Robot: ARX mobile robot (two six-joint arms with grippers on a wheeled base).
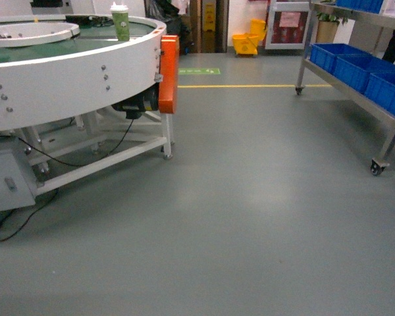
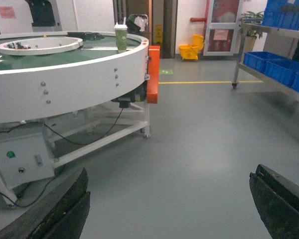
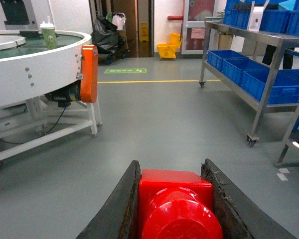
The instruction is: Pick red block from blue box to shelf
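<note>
The right gripper (image 3: 175,209) is clamped on the red block (image 3: 177,206), whose stud faces the camera; its lower part is cut off by the frame edge. The left gripper (image 2: 169,209) has its fingers wide apart over bare grey floor (image 1: 250,217). The steel shelf (image 3: 269,74) with dark blue crates (image 3: 269,82) stands well ahead on the right, partly cropped.

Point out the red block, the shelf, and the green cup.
red block (image 3: 177,204): right wrist view, top face near the stud.
shelf (image 3: 269,74): right wrist view, front steel upright.
green cup (image 1: 120,25): head view, middle of the cup's side.
</note>
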